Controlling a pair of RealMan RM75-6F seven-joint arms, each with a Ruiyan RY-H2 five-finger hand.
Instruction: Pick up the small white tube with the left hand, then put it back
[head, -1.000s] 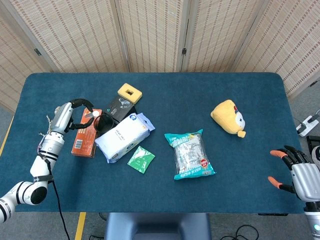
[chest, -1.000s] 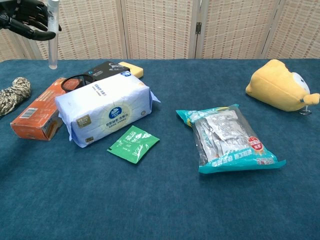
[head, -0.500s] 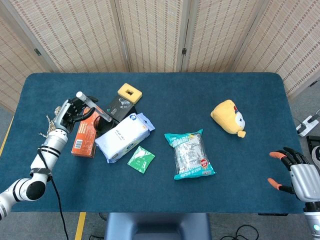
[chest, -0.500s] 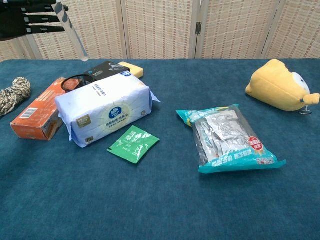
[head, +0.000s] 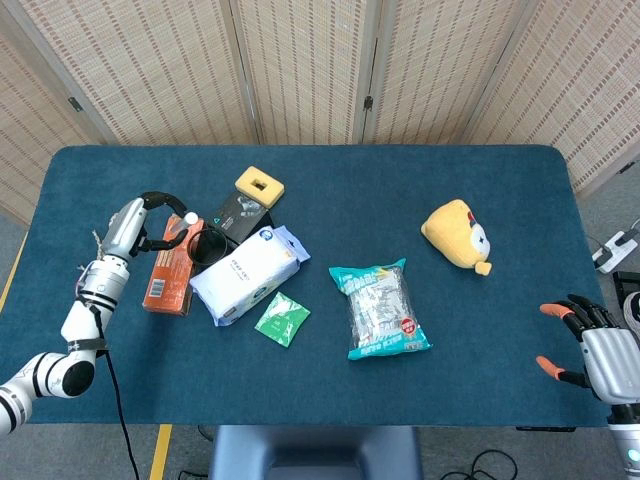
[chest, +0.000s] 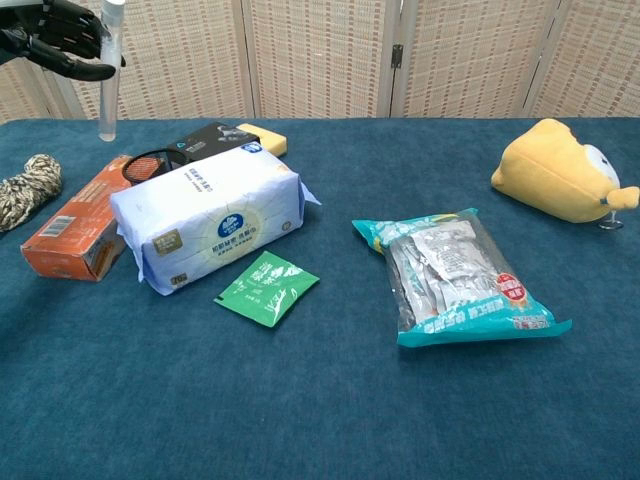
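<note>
The small white tube (chest: 106, 80) hangs upright in the air, above the far end of the orange box (chest: 78, 226). My left hand (chest: 55, 35) grips its upper part at the top left of the chest view. From the head view, the tube (head: 189, 218) appears end-on as a small white spot beside my left hand (head: 140, 216). My right hand (head: 598, 345) is held up at the table's near right corner with its fingers spread and nothing in it.
Under the tube lie the orange box (head: 170, 266), a black ring (chest: 150, 163), a black box (head: 240, 212) and a yellow sponge (head: 260, 185). A tissue pack (chest: 210, 225), green sachet (chest: 267, 287), snack bag (chest: 455, 280), yellow plush (chest: 560, 170) and yarn ball (chest: 25, 190) also lie about.
Half a second ago the tube leaned over to the left in my left hand; now it stands upright again, as one second ago. The right hand has not moved.
</note>
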